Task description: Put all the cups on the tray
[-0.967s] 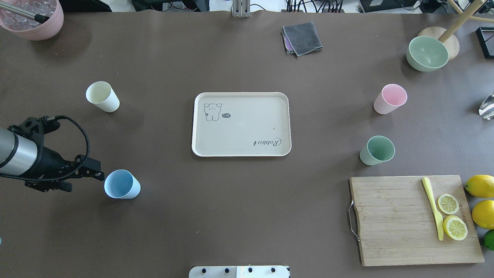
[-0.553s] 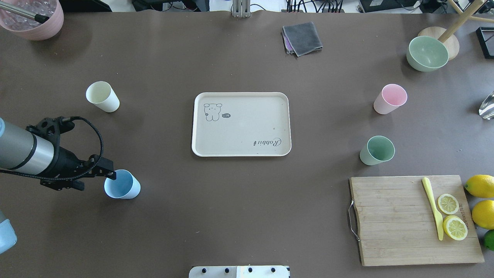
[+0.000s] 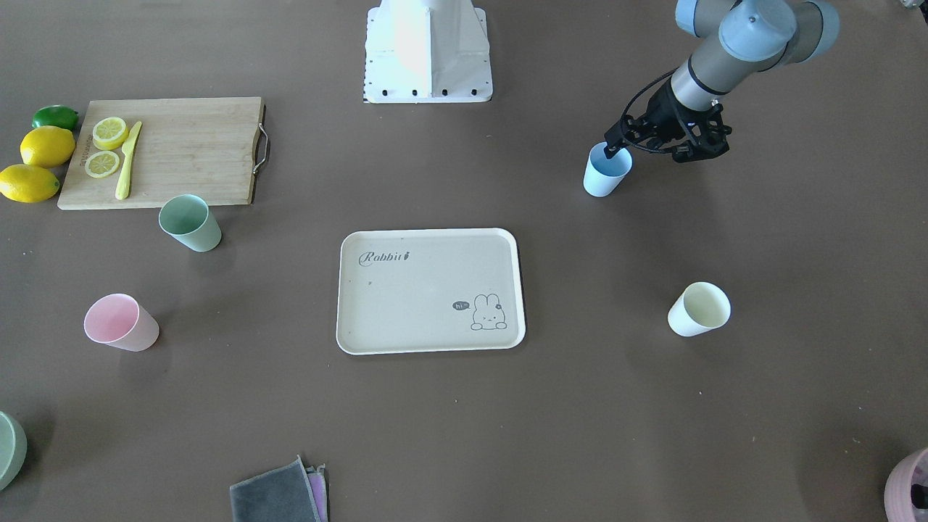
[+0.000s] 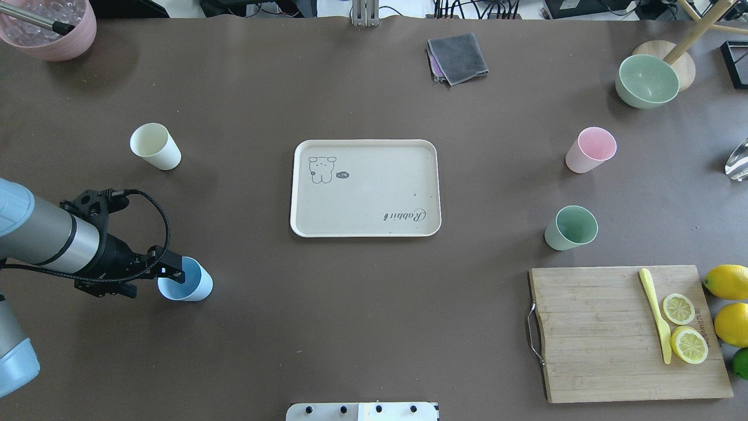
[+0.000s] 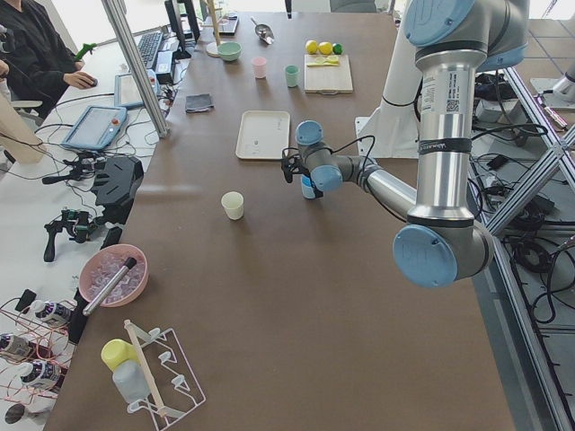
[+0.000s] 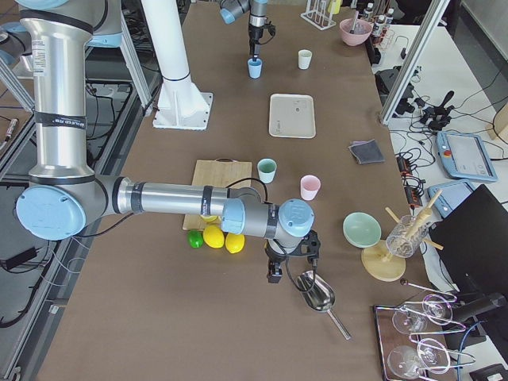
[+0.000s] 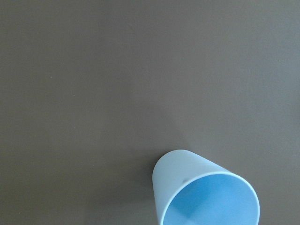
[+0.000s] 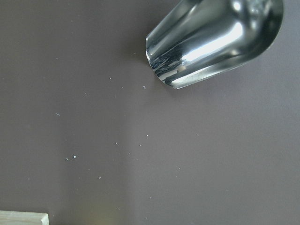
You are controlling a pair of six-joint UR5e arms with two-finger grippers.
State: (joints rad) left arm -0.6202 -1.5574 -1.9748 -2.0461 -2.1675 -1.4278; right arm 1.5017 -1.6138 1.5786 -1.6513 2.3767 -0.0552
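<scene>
The beige tray (image 4: 374, 199) lies mid-table with nothing on it. The blue cup (image 4: 193, 283) stands upright at the near left, filling the bottom of the left wrist view (image 7: 206, 194). My left gripper (image 4: 174, 271) is at its rim, open, with one finger over the mouth; it also shows in the front view (image 3: 611, 147). The cream cup (image 4: 155, 146) stands far left. The pink cup (image 4: 591, 149) and the green cup (image 4: 571, 228) stand on the right. My right gripper (image 6: 274, 274) shows in the right side view and at the top edge of the left view, and it is open.
A wooden cutting board (image 4: 596, 333) with a yellow knife and lemon slices lies near right, lemons beside it. A green bowl (image 4: 647, 80), a grey cloth (image 4: 457, 57) and a pink pot (image 4: 49, 29) stand along the far edge. A metal scoop (image 8: 215, 37) lies by the right gripper.
My left arm has moved right toward the blue cup, and its fingertip now reaches over the cup's rim. The cups and the tray have not moved.
</scene>
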